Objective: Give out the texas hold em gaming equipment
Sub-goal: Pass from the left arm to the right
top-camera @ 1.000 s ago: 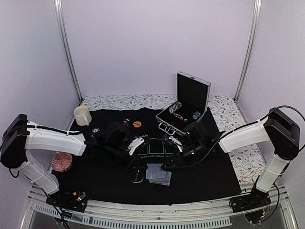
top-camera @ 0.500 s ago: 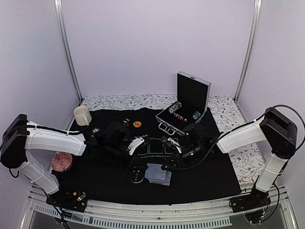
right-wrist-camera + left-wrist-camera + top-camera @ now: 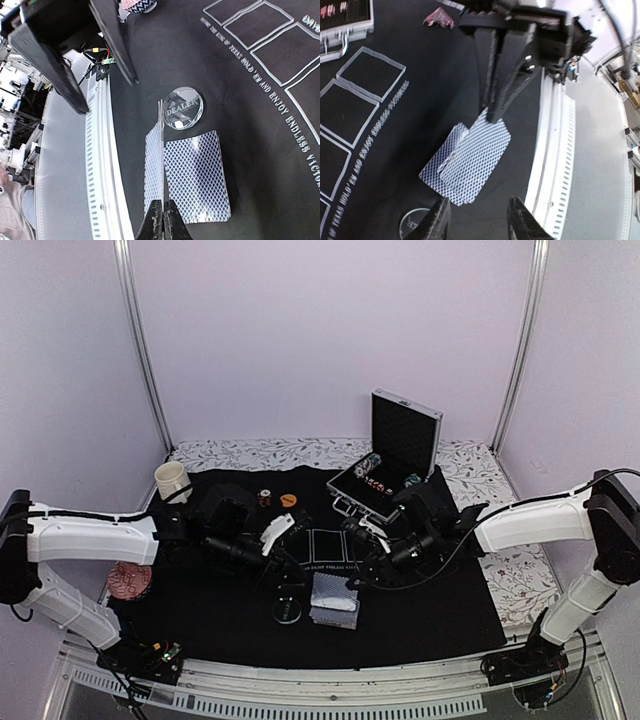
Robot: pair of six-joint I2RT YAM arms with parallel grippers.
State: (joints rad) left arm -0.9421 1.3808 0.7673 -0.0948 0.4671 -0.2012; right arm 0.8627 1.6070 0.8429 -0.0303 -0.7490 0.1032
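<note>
1. Evidently light stock: the playing cards (image 3: 333, 600) lie as a small splayed pile, backs up, on the black desk (image 3: 440, 610) at 6 o'clock of the printed layout. They look thin, springy and slick. I judge they would slide over one another and bend at a hard squeeze.
2. Hold: a short edge or corner that overhangs the pile seems the only place to take one, since a flat card gives a tool nothing to close on.
3. Right tool (image 3: 163, 207): pressed together on one card (image 3: 161, 150), gripped at its edge and seen edge-on from the wrist. I cannot tell whether that card is clear of the pile.
4. Left tool (image 3: 477, 210): spread and empty, hovering at 9 o'clock of the cards.
5. Dealer disc (image 3: 184, 107): clear and rigid, flat on the desk just beside the pile at 9 o'clock. It looks smooth, so a grip across the rim seems best.
6. Orange disc (image 3: 288, 500) at 11 o'clock of the layout, well apart from the cards; triangle marker (image 3: 439, 19) near the upper edge of the left wrist view, wholly in view.
7. Poker chips (image 3: 375, 468): in the open case (image 3: 405, 430) at 1 o'clock, too small to count.
8. Mug (image 3: 172, 481) at 10 o'clock.
9. Hard to make out: the number of cards in the pile, every card face, and a pink round thing (image 3: 128, 580) at 9 o'clock, half hidden by the left arm.
</note>
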